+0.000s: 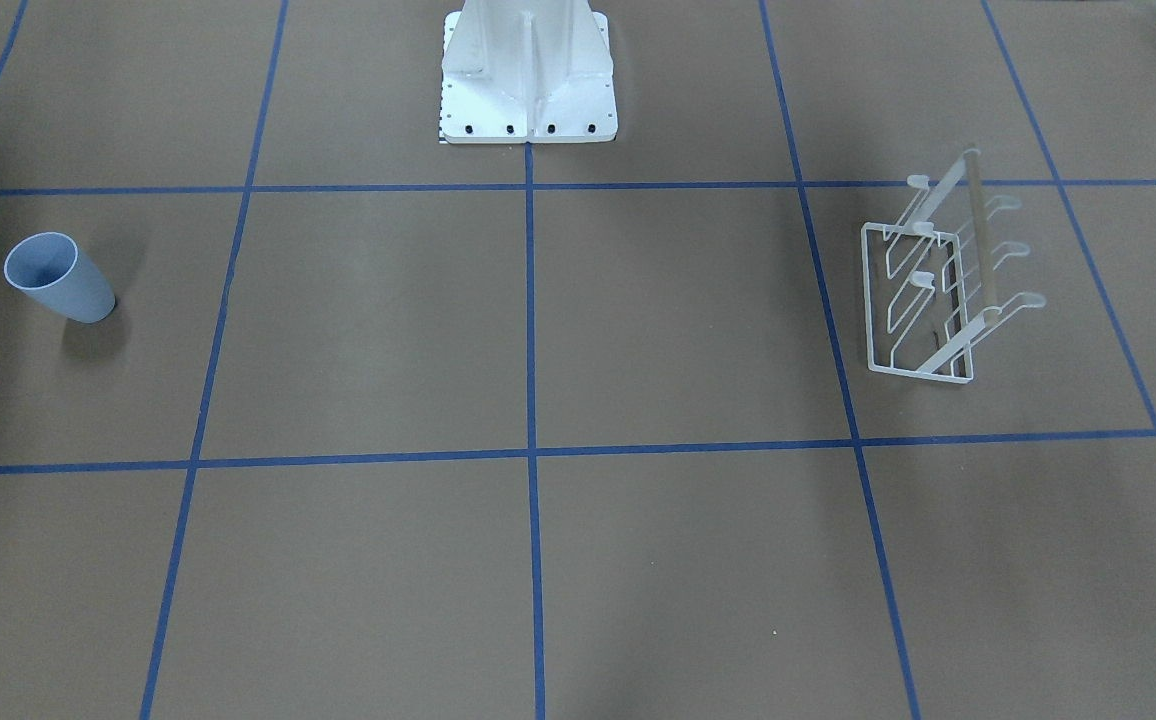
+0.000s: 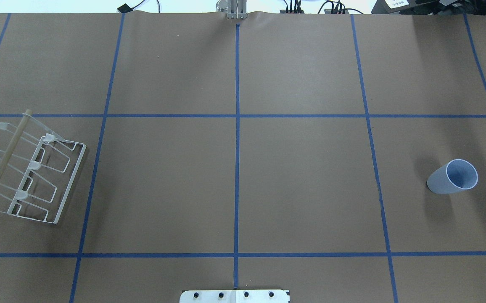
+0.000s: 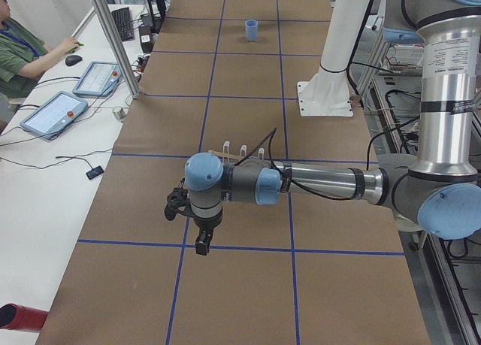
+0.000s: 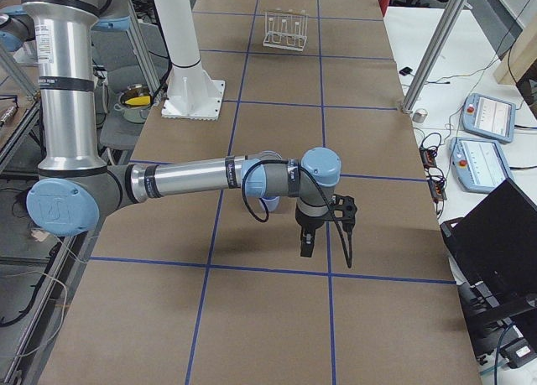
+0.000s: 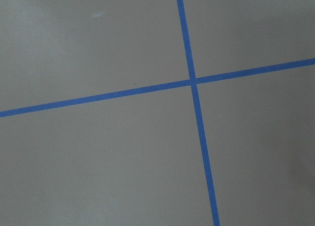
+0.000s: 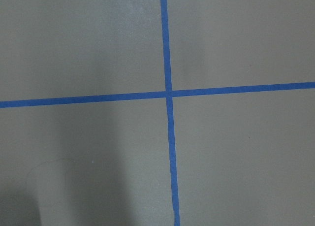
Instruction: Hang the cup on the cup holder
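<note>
The pale blue-grey cup (image 1: 58,278) stands upright, rim up, on the brown table at the robot's right end; it also shows in the overhead view (image 2: 453,176). The white wire cup holder (image 1: 938,290) with its tan wooden rod stands at the robot's left end (image 2: 28,168). My left gripper (image 3: 203,243) hangs over the table just outside the holder (image 3: 240,151). My right gripper (image 4: 307,244) hangs near the cup (image 4: 268,205), which the arm partly hides. Both grippers show only in the side views, so I cannot tell whether they are open or shut. Both wrist views show only table and blue tape.
The white robot pedestal (image 1: 528,90) stands at the table's robot-side edge. Blue tape lines (image 2: 237,139) divide the brown table into squares. A seated person (image 3: 15,52) and tablets (image 3: 54,113) are beside the table's operator side.
</note>
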`<state>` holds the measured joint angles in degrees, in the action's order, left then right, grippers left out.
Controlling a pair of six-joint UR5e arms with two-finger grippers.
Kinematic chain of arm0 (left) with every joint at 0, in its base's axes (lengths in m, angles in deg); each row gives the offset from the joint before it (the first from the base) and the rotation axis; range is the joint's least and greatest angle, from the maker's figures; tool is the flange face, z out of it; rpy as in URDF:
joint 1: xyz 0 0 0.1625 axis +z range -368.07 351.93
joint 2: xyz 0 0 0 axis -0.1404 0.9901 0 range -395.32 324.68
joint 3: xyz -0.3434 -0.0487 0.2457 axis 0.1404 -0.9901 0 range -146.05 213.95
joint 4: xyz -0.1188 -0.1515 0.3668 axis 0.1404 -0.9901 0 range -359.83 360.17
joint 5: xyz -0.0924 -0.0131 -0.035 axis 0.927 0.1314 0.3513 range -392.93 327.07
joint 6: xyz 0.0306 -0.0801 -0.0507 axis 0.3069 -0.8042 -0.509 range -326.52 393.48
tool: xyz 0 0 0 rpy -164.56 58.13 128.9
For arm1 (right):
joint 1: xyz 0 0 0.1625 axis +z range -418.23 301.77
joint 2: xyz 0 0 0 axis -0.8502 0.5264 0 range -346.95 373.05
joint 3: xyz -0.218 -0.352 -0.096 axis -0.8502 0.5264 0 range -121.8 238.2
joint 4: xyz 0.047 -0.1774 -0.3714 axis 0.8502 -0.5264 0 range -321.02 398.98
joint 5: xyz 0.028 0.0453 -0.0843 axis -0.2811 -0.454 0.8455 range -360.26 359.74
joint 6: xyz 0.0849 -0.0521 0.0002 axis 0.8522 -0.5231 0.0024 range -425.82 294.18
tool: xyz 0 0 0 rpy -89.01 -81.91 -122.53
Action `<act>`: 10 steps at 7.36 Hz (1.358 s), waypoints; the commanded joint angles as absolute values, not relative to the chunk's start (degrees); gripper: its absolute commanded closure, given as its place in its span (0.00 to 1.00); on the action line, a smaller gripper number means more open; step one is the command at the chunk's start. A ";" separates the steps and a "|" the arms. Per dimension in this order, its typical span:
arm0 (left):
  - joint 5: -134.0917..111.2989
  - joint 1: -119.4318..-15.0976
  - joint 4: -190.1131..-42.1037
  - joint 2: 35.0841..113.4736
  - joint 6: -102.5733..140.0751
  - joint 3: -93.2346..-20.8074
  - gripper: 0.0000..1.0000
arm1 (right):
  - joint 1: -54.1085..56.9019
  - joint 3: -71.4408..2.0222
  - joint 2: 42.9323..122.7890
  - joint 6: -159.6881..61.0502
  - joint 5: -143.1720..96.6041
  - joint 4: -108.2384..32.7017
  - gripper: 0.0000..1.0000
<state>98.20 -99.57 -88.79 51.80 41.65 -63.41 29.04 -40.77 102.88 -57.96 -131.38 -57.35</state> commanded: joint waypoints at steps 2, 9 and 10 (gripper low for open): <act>98.29 -99.56 -88.69 51.87 41.57 -63.52 0.01 | 29.04 -41.03 102.88 -57.91 -131.22 -57.00 0.00; 103.83 -99.56 -88.69 51.61 41.57 -66.33 0.01 | 21.49 -43.31 102.08 -57.55 -141.61 -43.95 0.00; 103.83 -99.56 -88.77 51.61 41.57 -66.25 0.01 | 19.13 -43.14 105.65 -57.12 -143.24 -35.29 0.00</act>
